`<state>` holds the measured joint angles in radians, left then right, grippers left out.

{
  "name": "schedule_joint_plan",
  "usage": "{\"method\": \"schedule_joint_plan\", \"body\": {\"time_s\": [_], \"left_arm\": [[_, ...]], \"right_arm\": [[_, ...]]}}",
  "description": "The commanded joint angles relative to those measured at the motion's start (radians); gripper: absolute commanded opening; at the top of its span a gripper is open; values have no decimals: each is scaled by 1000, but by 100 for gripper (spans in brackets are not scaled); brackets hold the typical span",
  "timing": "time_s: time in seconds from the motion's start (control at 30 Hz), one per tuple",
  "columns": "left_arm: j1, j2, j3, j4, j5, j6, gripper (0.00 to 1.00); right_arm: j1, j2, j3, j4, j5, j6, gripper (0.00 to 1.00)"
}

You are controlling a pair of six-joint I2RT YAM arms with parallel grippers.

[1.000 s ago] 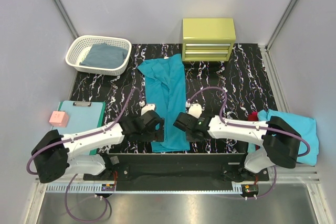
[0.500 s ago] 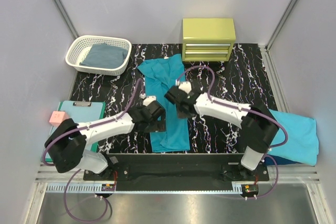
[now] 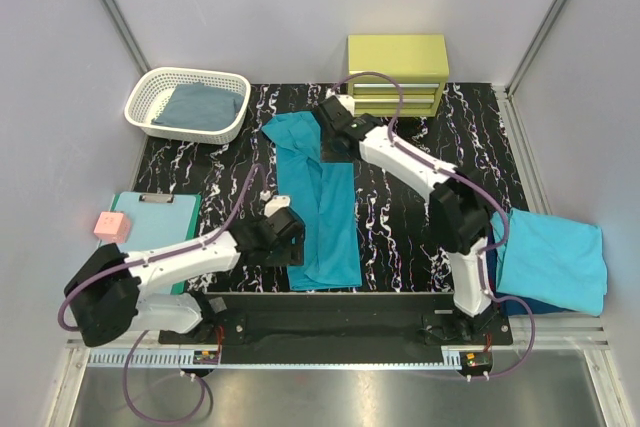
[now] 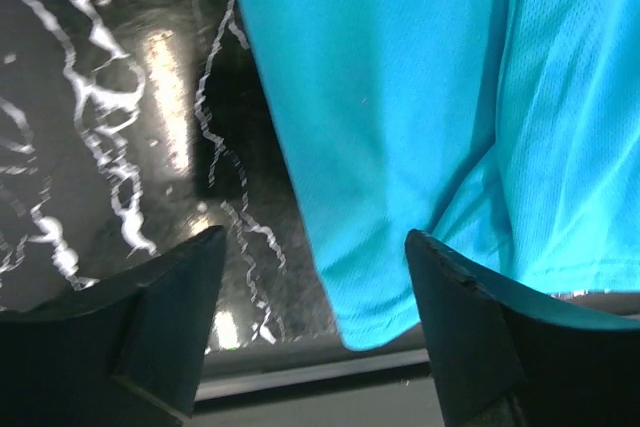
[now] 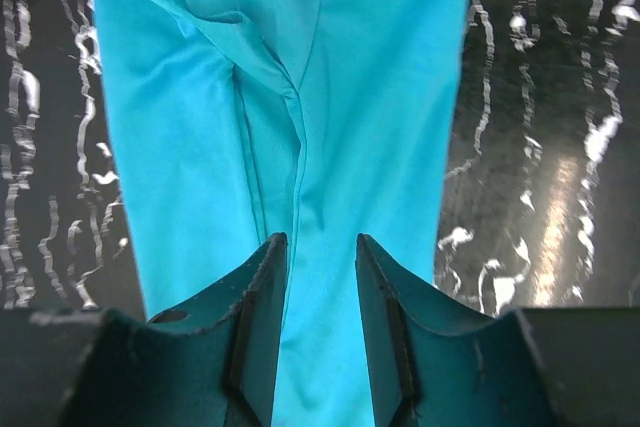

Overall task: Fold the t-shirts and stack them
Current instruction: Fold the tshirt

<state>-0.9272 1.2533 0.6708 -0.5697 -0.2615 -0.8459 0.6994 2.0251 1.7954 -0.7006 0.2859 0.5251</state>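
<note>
Now set both ends of the teal t-shirt (image 3: 322, 197) for what looks like the end-to-end fold.
It lies as a long strip down the middle of the glossy black marbled table (image 3: 450, 167). Your left gripper (image 4: 315, 242), jaws spread wide, sits at the near hem corner: get a finger under both layers before closing. Your right gripper (image 5: 320, 239) hovers over the far end, jaws narrowly apart; you cannot tell whether it pinches cloth. Lift evenly so the strip does not skew. Mind the yellow-green drawer unit (image 3: 397, 72) just behind; the white basket (image 3: 150, 97) and lighter turquoise shirt (image 3: 555, 257) sit well aside, and pale walls (image 3: 250, 17) close in on three sides.
</note>
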Motion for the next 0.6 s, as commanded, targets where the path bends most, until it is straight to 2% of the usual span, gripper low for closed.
{"method": "schedule_joint_plan", "body": {"time_s": [0.0,0.23,0.57], "left_arm": [[-1,-81,-1,-53,-93,-19,72],[96,-81,45,-64,-85,28,71],[126,-45,101,-67,-58,67,72]], "right_arm": [[-5,92,116,-60,-33,-85,41],[-34,242,249,-111,-40,-94,41],[-61,345,351,-123,-68,-106,39]]}}
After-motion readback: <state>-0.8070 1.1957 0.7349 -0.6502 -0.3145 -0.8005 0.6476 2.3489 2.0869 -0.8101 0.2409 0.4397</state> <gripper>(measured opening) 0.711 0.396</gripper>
